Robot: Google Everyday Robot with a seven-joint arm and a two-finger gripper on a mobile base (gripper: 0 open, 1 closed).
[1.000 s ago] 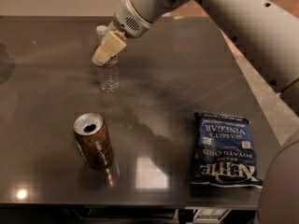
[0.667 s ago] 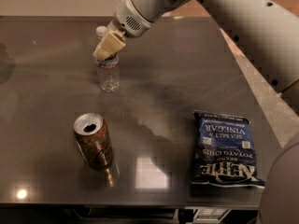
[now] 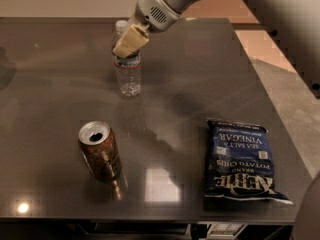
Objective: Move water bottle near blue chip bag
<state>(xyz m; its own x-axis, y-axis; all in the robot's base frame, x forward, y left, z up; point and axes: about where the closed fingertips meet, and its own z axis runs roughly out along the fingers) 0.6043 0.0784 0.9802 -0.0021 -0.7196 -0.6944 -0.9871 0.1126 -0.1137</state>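
The water bottle [image 3: 128,76] is small and clear, with a white cap and a dark label band, and stands upright at the back middle of the dark table [image 3: 60,84]. My gripper [image 3: 128,41] comes in from the upper right and is shut on the bottle's upper part. One tan finger [image 3: 130,40] covers the bottle's neck and shoulder. The blue chip bag [image 3: 241,161] lies flat at the front right, well apart from the bottle.
An open brown soda can [image 3: 100,151] stands at the front left, in front of the bottle. The table's right edge [image 3: 272,109] borders a lighter floor. My arm [image 3: 270,14] crosses the upper right of the view.
The gripper and the water bottle have shifted together a little to the right. The can and the chip bag have not moved.
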